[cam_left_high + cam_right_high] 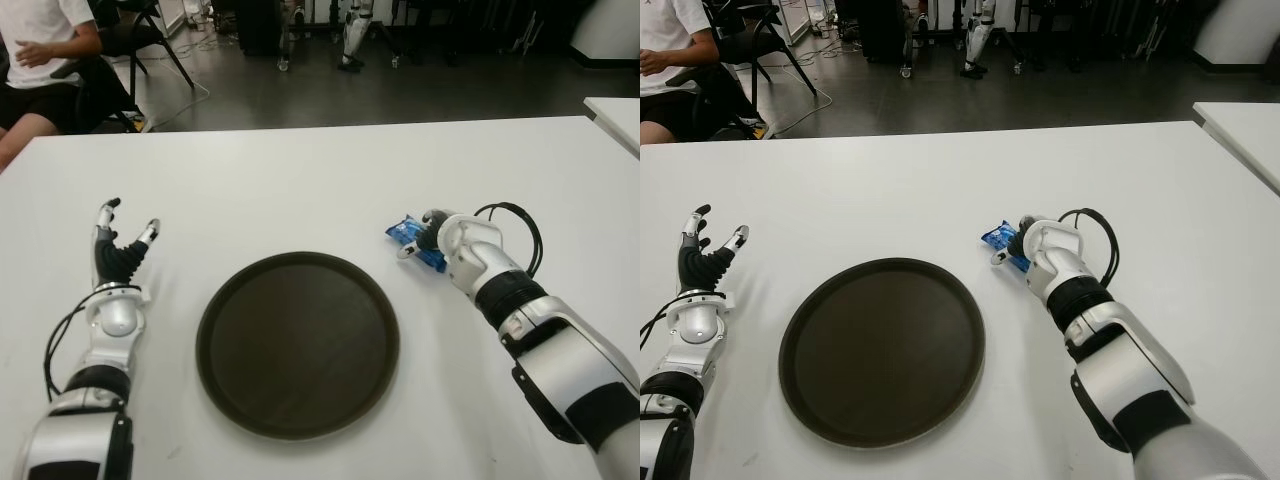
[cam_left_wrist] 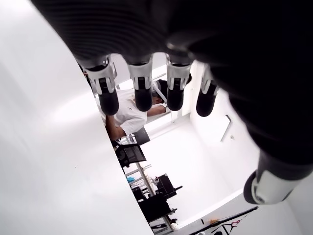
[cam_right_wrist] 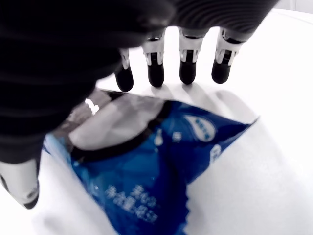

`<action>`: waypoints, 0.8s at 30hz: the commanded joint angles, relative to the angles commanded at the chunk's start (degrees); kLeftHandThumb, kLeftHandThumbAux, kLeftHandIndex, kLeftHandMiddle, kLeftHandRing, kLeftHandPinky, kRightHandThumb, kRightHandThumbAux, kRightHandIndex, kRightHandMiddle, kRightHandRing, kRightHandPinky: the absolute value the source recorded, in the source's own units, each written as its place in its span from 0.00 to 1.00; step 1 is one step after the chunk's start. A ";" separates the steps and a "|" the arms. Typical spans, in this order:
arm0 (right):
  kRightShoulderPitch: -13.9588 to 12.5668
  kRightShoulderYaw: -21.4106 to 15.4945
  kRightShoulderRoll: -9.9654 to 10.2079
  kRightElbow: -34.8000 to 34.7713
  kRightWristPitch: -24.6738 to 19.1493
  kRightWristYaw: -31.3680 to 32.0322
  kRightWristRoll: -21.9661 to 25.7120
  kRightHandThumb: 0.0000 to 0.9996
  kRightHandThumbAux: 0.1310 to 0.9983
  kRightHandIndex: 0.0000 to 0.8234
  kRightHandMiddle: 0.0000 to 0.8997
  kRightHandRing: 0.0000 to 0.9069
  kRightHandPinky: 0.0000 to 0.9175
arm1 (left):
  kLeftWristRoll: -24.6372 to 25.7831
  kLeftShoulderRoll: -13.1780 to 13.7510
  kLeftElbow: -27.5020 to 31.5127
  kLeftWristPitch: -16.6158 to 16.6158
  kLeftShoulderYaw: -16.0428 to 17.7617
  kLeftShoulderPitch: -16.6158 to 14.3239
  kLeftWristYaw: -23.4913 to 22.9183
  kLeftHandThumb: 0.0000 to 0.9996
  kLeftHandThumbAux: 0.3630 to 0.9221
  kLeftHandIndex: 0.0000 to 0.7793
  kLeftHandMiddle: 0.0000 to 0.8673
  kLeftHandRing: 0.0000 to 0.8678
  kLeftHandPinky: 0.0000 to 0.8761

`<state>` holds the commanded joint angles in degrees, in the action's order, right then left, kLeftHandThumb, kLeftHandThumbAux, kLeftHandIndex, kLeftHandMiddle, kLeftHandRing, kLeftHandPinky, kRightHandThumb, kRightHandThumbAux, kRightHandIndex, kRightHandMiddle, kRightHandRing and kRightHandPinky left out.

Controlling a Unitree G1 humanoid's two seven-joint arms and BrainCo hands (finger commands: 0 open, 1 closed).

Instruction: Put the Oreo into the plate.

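We find the right robot hand (image 1: 432, 238) over the blue Oreo packet (image 3: 161, 171), fingers spread, not yet clenched. The packet lies on the bench (image 1: 320, 180) beneath its palm, beside the plate (image 1: 298, 342). Left robot hand (image 1: 118, 250) idle, fingers released.

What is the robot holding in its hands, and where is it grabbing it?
Nothing yet. The right hand is over the blue Oreo packet on the table, fingers not closed. The left hand is open and empty.
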<state>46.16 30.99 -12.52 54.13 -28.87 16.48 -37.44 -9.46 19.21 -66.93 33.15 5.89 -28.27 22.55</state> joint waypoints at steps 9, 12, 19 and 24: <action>-0.36 0.06 -0.18 -0.63 0.02 0.08 -0.05 0.00 0.49 0.12 0.11 0.05 0.00 | 1.28 -0.26 -0.31 -0.39 0.77 -0.25 -1.29 0.00 0.44 0.00 0.00 0.00 0.00; -0.44 0.17 -0.26 -1.10 -0.44 0.41 -0.18 0.00 0.49 0.12 0.12 0.06 0.00 | 1.41 -0.29 -0.32 -0.35 0.89 -0.19 -1.02 0.00 0.46 0.00 0.00 0.00 0.00; -0.52 0.03 -0.04 -1.01 -1.26 0.15 -0.15 0.00 0.48 0.12 0.12 0.06 0.00 | 0.15 -0.01 -0.20 0.12 0.08 0.02 0.23 0.00 0.44 0.00 0.00 0.00 0.00; -0.70 0.17 -0.05 -1.73 -1.85 0.48 -0.23 0.00 0.50 0.12 0.12 0.06 0.00 | -0.02 0.10 -0.31 0.00 -0.11 -0.11 0.14 0.00 0.41 0.00 0.00 0.00 0.00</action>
<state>45.46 31.16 -12.57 52.40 -30.71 16.96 -37.68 -9.48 19.31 -67.25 33.15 5.78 -28.38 22.69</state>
